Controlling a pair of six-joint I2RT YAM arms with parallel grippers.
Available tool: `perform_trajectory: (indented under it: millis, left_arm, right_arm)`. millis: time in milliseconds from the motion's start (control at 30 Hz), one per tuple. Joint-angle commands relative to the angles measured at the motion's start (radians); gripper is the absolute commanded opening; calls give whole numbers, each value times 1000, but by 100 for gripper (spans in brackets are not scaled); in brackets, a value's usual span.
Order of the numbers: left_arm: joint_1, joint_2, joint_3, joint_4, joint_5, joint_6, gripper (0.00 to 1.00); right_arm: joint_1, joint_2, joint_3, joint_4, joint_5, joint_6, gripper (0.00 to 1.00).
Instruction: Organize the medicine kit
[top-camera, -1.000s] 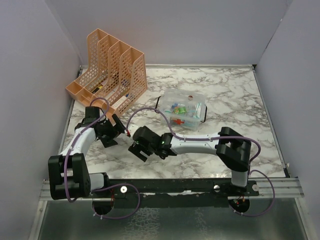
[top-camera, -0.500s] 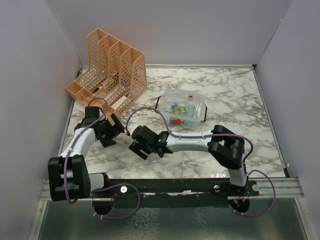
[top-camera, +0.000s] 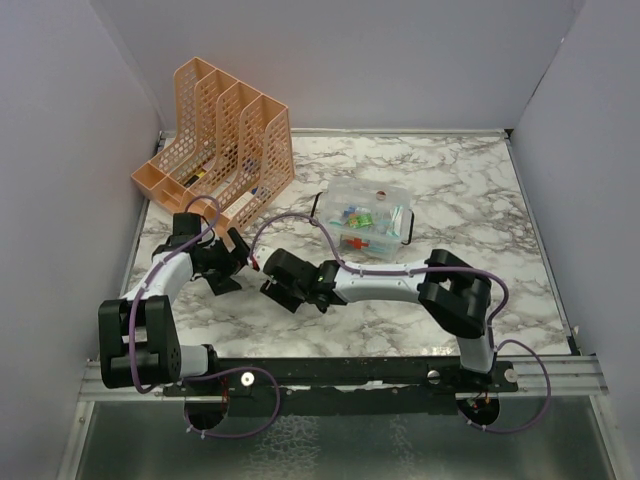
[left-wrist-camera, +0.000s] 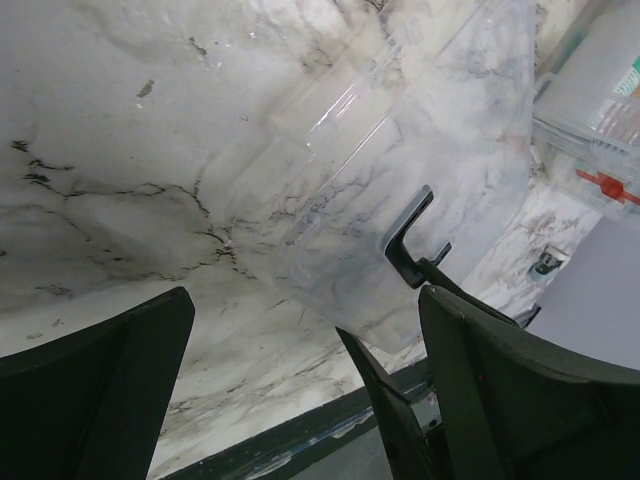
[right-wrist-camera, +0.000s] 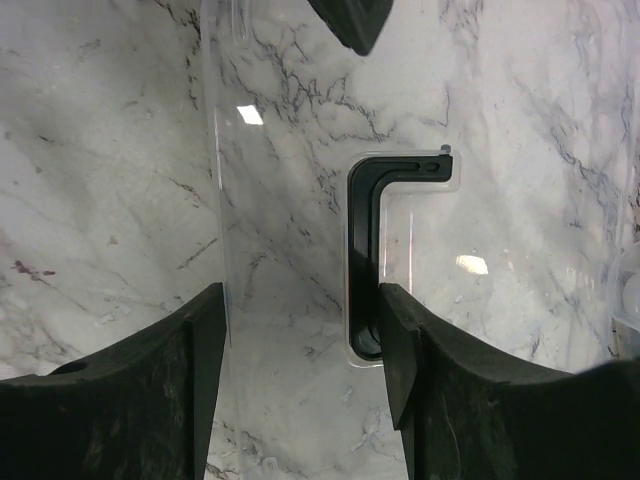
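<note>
Clear lid (right-wrist-camera: 290, 200) sits apart from the medicine kit (top-camera: 365, 222); right claw (right-wrist-camera: 300, 340) just narrowed around the lid's black handle (right-wrist-camera: 362, 250), grip unclear; left claw (left-wrist-camera: 305, 300) gaping, empty. Guessing a lid pickup's coming.

Medicine kit (top-camera: 365, 222): clear glossy plastic. Lid (right-wrist-camera: 290, 150): see-through plastic, black handle (right-wrist-camera: 362, 220). Table (top-camera: 470, 190): marble-look, smooth, probably laminate.

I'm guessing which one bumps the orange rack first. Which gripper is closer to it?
Left. The left gripper is just in front of the rack; the right gripper is farther forward and to the right.
</note>
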Motion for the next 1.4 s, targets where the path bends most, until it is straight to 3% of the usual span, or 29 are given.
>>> perform_trajectory:
  millis: [0,400,633,833,1100,1200,1367]
  left_arm:
    - [5,-5,-19,60,82,15,99]
    - [4,-6,-85,189,212,-32,99]
    - [4,-22,-160,382,220,-187,92]
    - [2,-67,-204,537,185,-304,76]
    - [2,-100,-222,610,194,-337,43]
    - [2,-132,-220,584,191,-309,34]
    - [2,-206,-197,495,170,-249,29]
  right_arm:
    - [-33,-74,-4,20,-110,21,51]
    - [-65,-104,-42,43,-232,29,51]
    - [-72,-114,-44,54,-251,46,51]
    - [-73,-123,-54,61,-273,57,50]
    - [-76,-152,-73,59,-278,80,51]
    - [-80,-169,-63,34,-263,115,59]
    - [-88,-263,-52,7,-251,204,84]
